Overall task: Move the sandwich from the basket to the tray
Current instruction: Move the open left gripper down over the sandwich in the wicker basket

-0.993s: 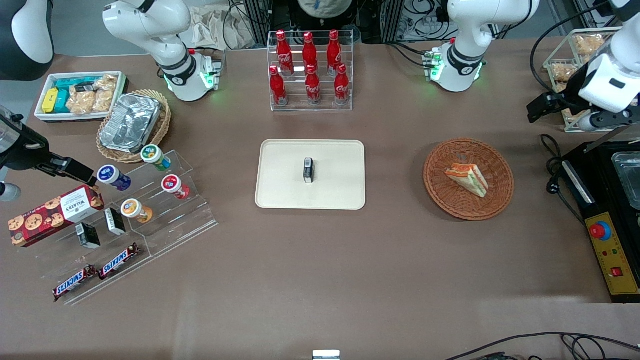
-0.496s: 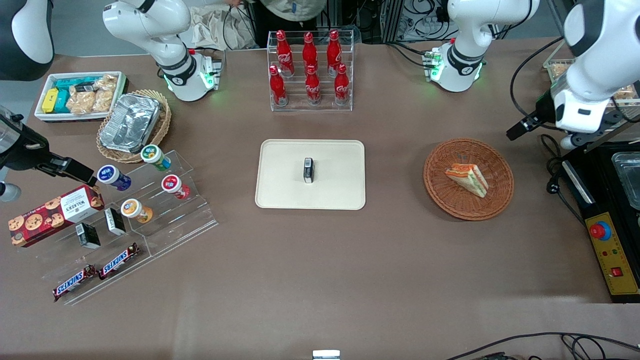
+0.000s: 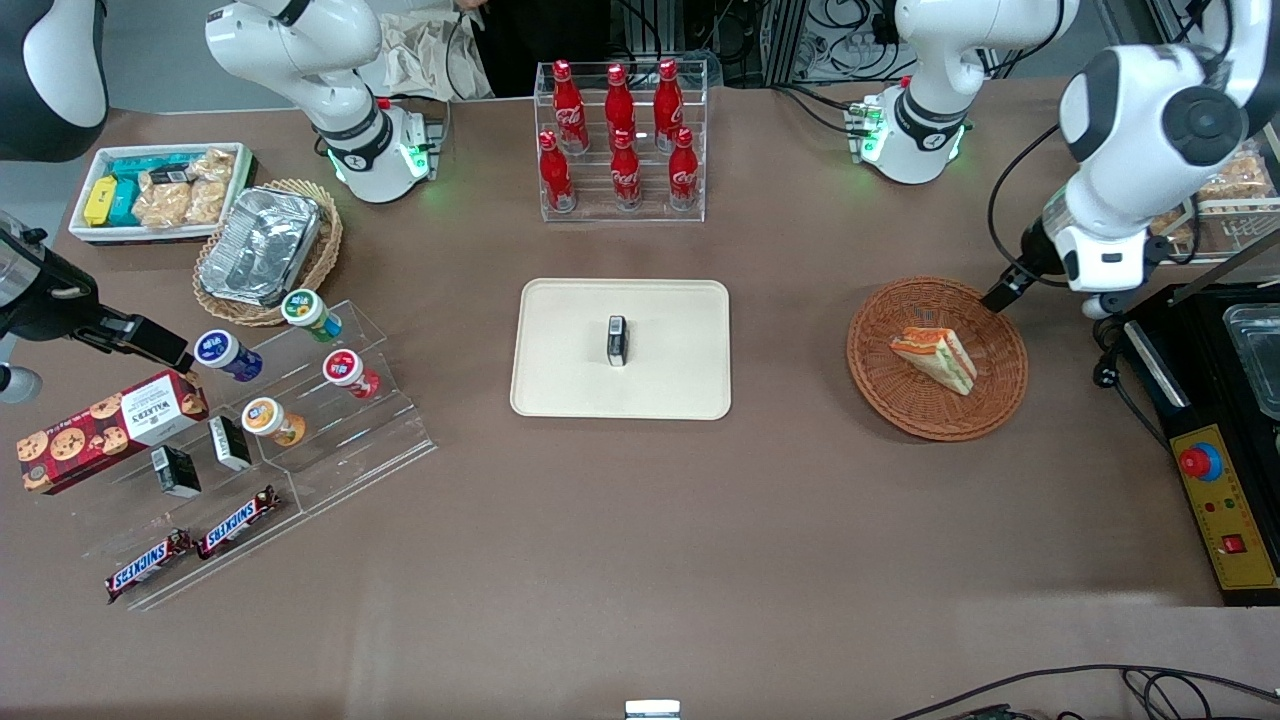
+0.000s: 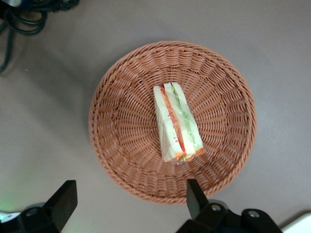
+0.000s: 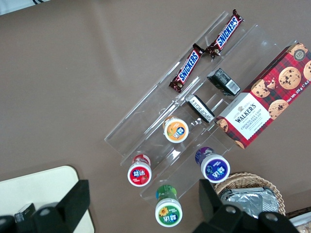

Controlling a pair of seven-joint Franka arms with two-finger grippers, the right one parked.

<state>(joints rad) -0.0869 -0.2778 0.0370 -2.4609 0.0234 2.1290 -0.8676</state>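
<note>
The sandwich [image 3: 935, 358], a white wedge with orange and green layers, lies in the round reddish-brown basket [image 3: 880, 380] toward the working arm's end of the table. My left gripper [image 3: 1000, 294] hangs above the basket's rim, at the edge farther from the front camera. In the left wrist view the gripper [image 4: 130, 198] is open, its two black fingers [image 4: 194, 193] wide apart just outside the basket [image 4: 121, 121], with the sandwich [image 4: 176, 122] a little way off and untouched. The cream tray [image 3: 570, 350] sits mid-table with a small black box [image 3: 617, 340] on it.
A black appliance with a red button [image 3: 1210, 470] and a coiled cable [image 3: 1105, 325] lie beside the basket. A rack of red cola bottles [image 3: 620, 140] stands farther back than the tray. An acrylic stand with cups [image 3: 300, 390] sits toward the parked arm's end.
The left arm has come lower. The gripper now hangs at the basket's rim. The sandwich has not moved.
</note>
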